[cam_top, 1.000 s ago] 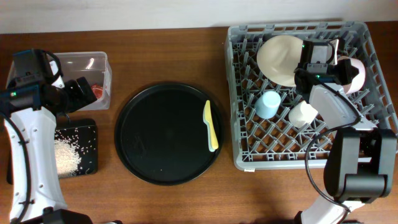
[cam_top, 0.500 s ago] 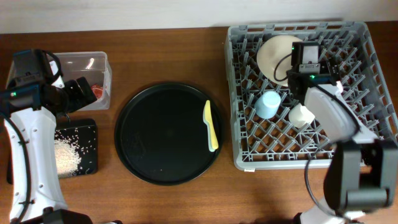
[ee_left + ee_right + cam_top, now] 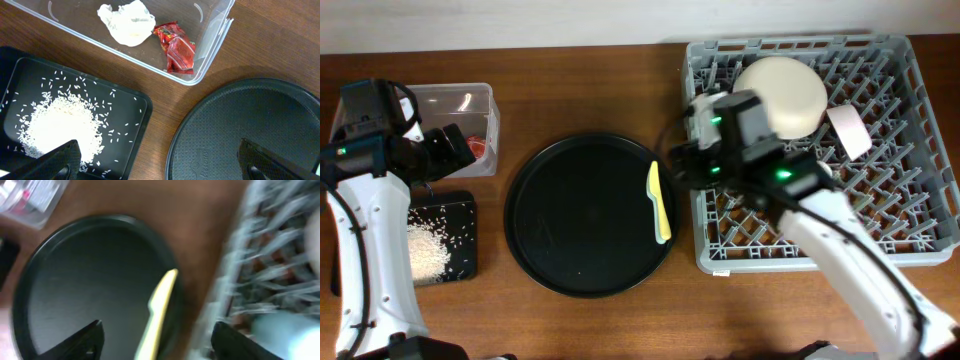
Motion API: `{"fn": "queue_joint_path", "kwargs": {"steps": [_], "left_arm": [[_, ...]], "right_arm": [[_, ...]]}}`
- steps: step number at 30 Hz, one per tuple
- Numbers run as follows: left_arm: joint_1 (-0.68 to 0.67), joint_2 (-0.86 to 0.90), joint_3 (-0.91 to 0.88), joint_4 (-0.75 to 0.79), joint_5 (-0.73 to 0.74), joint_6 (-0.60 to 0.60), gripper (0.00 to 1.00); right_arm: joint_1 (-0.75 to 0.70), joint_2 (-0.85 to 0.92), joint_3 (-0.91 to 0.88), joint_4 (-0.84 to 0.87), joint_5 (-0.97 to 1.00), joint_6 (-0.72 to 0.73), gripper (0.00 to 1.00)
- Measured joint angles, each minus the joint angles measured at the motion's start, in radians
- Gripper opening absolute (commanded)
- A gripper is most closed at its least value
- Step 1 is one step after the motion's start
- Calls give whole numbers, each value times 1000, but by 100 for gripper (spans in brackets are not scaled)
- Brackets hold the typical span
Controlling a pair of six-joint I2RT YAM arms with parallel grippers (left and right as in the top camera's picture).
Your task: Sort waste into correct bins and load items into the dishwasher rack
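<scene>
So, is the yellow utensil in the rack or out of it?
Out: the yellow utensil lies flat on the round black tray, beside the rack.

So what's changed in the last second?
The right gripper swung left from the back of the dishwasher rack to its left edge, toward the yellow utensil, leaving the pink bowl in the rack. The left gripper, utensil and rice have not moved.

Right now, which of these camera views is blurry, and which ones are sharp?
Right wrist view: heavily blurred, the dishwasher rack smeared, the pale yellow utensil soft-edged. Left wrist view: sharp, single rice grains and the red wrapper crisp. Overhead view: mostly sharp.
</scene>
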Motion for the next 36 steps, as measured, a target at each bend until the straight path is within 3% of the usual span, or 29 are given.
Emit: {"fn": "queue_joint_path", "kwargs": {"steps": [1,8,14,36], "left_arm": [[0,0,0,0,0,0,99],[0,0,0,0,0,0,99],[0,0,0,0,0,0,99],[0,0,0,0,0,0,99]], "right_arm": [[37,45,0,13,-3,19,60],[98,376,1,46,-19,92,54],[98,446,1,76,-7,99,42],[98,493,1,45,57,100,42]]}}
